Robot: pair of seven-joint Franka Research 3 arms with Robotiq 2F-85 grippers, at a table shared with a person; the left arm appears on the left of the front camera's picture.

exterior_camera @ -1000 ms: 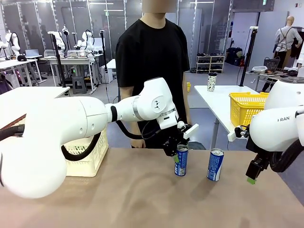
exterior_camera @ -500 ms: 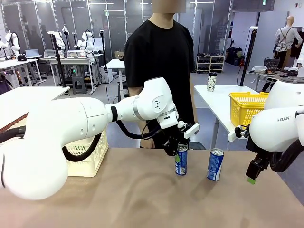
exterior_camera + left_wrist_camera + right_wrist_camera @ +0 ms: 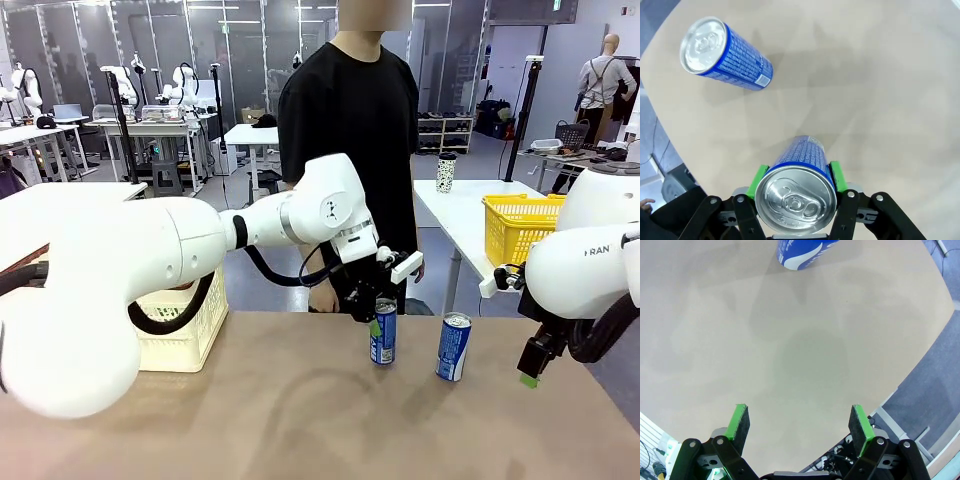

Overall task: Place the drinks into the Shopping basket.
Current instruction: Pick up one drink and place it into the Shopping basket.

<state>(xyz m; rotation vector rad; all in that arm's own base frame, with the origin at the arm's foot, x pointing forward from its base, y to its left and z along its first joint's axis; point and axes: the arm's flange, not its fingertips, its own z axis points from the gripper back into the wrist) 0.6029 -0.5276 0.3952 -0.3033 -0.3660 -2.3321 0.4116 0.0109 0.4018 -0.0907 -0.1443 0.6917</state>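
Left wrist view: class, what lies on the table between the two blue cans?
Nothing. Bare table separates the gripped can from the other can, clearest in the left wrist view.

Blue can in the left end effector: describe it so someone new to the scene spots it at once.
Start at the brown table: near its far edge, in front of the person in black, two blue cans are upright. The clamped can is the left of the pair in the front view. Unlike the free can beside it, it sits between the green pads of the left end effector.
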